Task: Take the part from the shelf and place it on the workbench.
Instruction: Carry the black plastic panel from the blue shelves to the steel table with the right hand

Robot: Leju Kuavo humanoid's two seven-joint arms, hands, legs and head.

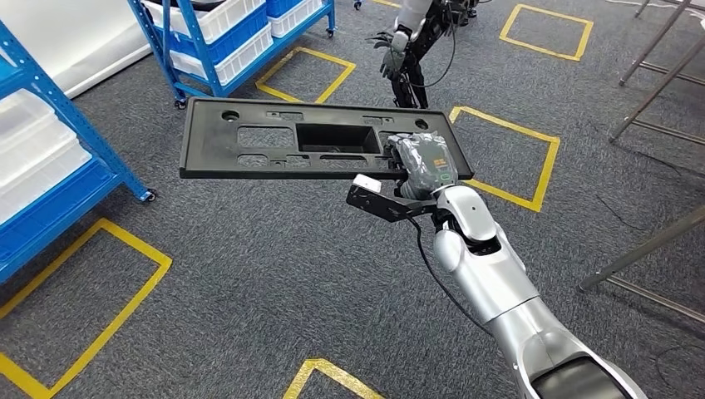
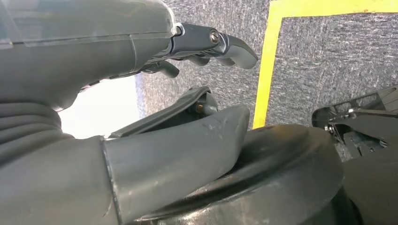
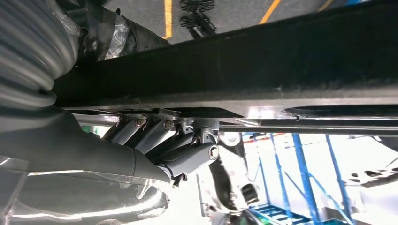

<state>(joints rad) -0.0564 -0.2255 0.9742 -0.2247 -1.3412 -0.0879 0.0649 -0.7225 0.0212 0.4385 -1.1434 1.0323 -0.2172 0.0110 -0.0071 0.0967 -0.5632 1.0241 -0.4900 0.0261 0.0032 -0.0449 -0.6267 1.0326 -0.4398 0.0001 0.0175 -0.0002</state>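
Observation:
The part (image 1: 212,137) is a long flat black plastic panel with several cut-outs, held level above the grey carpet. My right hand (image 1: 422,162) grips it at its right end, fingers wrapped over the top. In the right wrist view the part's edge (image 3: 281,61) runs as a dark band, with my right hand's fingers (image 3: 180,145) curled under it. My left hand (image 2: 94,51) hangs by my body with thumb and fingers (image 2: 225,44) apart and nothing between them.
Blue shelf racks with white bins stand at the left (image 1: 50,158) and at the back (image 1: 224,41). Another robot (image 1: 411,50) stands ahead. Yellow tape squares (image 1: 507,158) mark the carpet. Metal table legs (image 1: 657,83) and a low bar (image 1: 640,258) lie to the right.

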